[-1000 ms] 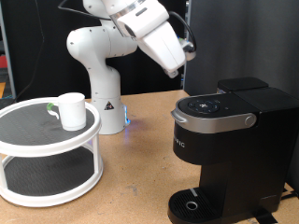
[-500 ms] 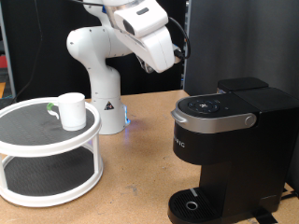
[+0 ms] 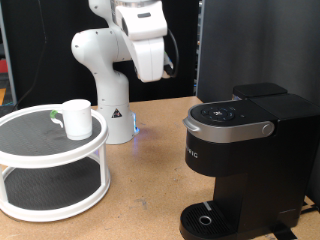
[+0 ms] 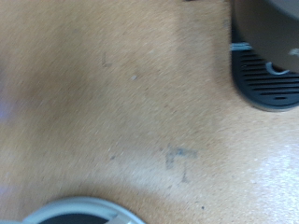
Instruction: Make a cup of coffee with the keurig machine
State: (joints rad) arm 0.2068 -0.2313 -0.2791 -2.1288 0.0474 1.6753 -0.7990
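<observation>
The exterior view looks down at a slant across the bench (image 3: 140, 190) from the front, fairly near, facing the arm's white base; the keurig machine (image 3: 245, 150) fills its right half and the round white rack (image 3: 50, 165) with the cup (image 3: 76, 117) its left. The tool itself is hidden in this view — only the arm's white end segment shows, high above the bench between rack and machine.

The wrist view looks straight down from that height onto bare bench (image 4: 131, 103). Both views share the drip tray (image 4: 271, 79) beneath the tool to one side, and the rack's rim (image 4: 84, 213).
</observation>
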